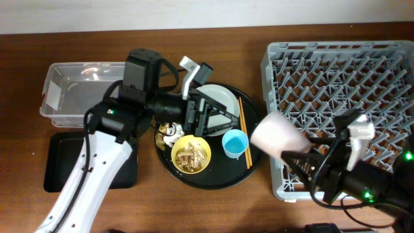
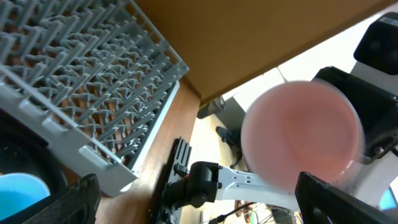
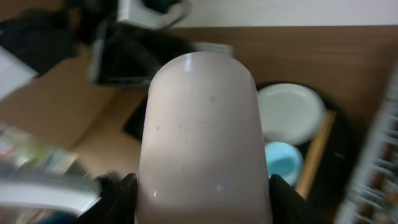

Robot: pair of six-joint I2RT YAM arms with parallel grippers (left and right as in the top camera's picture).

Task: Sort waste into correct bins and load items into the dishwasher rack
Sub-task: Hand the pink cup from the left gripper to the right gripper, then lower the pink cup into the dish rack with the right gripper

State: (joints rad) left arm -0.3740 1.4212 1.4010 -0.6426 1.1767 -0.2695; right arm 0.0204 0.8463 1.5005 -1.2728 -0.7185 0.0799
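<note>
One cup is aloft: the pink cup (image 1: pixel 277 134) lies sideways, base leftward, above the middle of the dishwasher rack's left rim, probably so it can tip mouth-down onto the pegs. The right gripper (image 1: pixel 299 150) clamps its sides. The left gripper (image 1: pixel 220 116) hovers over the plate (image 1: pixel 217 97), spread wide and empty.

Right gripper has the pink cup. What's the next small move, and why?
Probably shift the right gripper to the right, over the pegs of the dishwasher rack, before lowering. The pink cup hangs over the rack's left rim, not clearly above the pegs, so releasing here might drop it outside.
</note>
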